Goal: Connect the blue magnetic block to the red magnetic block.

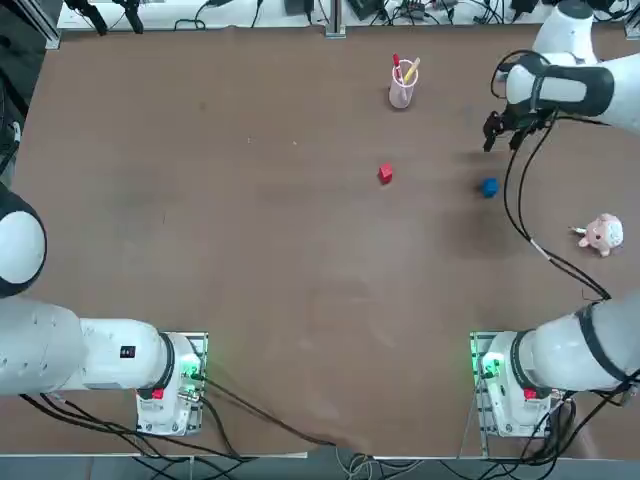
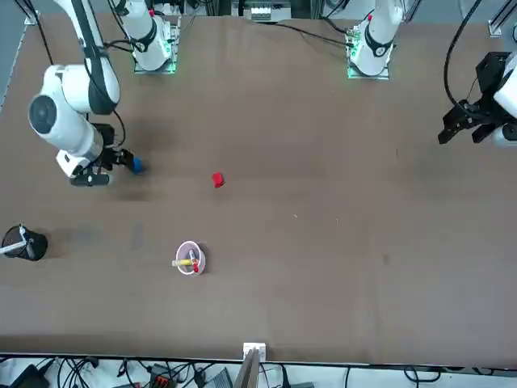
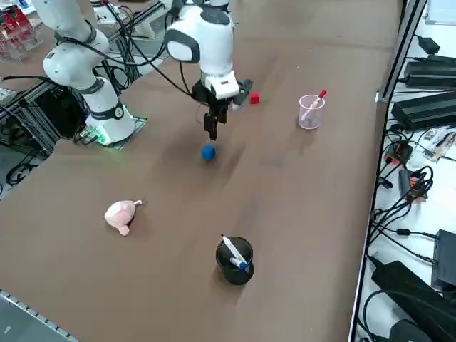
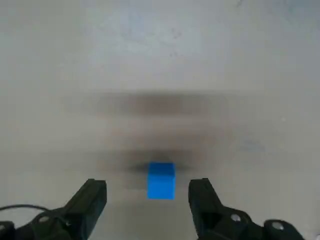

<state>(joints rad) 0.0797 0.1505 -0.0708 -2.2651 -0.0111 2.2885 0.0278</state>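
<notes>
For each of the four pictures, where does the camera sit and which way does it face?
Top: overhead, looking down; both arm bases below, right gripper open beyond the blue block.
Front: across the table, facing the robot; right arm at left.
Right side: raised, looking diagonally down; right arm over the block.
Right wrist: looks past its own fingers at the block.
All four show the blue block; three also the red block.
</notes>
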